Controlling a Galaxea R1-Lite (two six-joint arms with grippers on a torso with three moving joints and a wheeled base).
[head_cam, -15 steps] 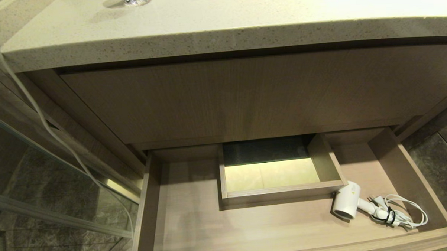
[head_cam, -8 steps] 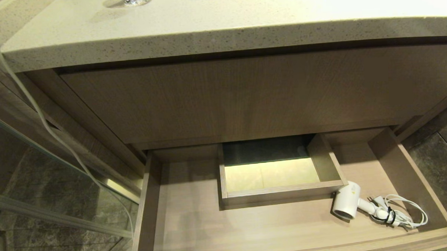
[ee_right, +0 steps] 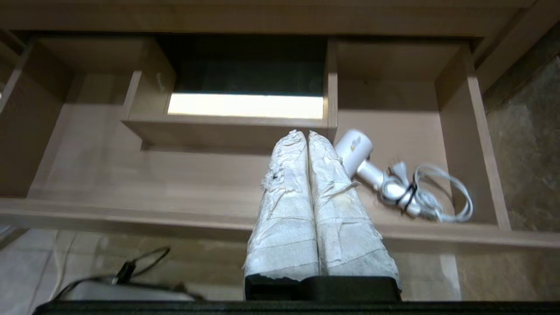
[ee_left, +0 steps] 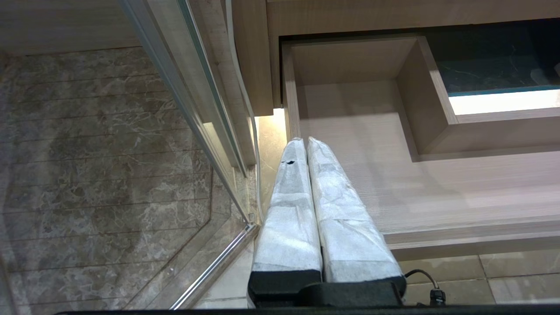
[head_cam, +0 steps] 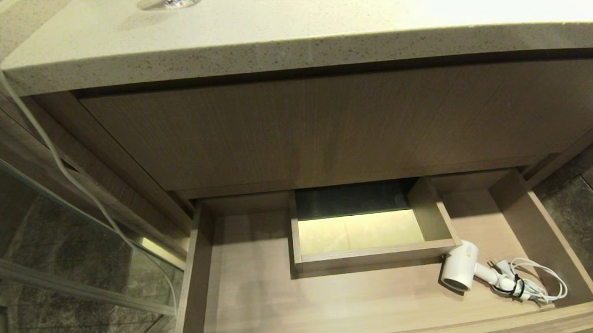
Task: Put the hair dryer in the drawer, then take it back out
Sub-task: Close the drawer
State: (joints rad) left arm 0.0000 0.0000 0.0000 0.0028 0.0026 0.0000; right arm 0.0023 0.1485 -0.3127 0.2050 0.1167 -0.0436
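With the hair dryer [head_cam: 462,270] lying in the open drawer [head_cam: 262,305], we are starting the retrieval. Our right gripper [ee_right: 306,136], fingers pressed together and empty, is needing to open over its handle.

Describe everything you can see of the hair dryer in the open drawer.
The hair dryer is small, white and smooth, like plastic. It lies on its side on the floor of the drawer, near the right front corner. Its round barrel sits beside the boxed cutout. Its short handle points right to a white cord bundled with a black tie.

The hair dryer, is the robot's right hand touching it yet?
Apart. In the right wrist view, the right gripper, jaws shut, hangs short of the hair dryer, which lies alone on the drawer floor.
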